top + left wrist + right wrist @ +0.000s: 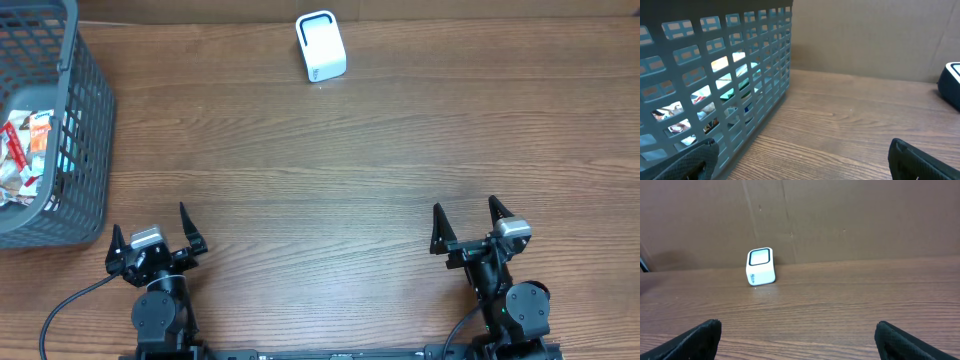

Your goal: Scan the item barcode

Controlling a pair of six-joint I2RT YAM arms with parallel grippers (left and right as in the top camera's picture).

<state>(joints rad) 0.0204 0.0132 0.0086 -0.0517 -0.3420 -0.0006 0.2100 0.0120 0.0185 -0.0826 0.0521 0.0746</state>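
Left gripper [150,224] and right gripper [465,209] both have jaws spread, empty. The snack packets [22,150] lie inside the grey basket [92,110], with the barcode scanner [321,46] well to its right. The best approach is probably straight down over the basket's rim, pinching one packet's edge.

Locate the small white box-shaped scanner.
In the overhead view, the white scanner stands near the far edge of the wooden table, roughly central, right of the grey plastic mesh basket.

The counter [320,170] is smooth brown wood grain with a faint sheen, backed by a matt cardboard wall [840,220]. At the frame's left, the basket [90,110] is matt grey plastic lattice holding glossy crinkled packets [22,150]; the upper-centre scanner [321,46] is smooth white plastic.
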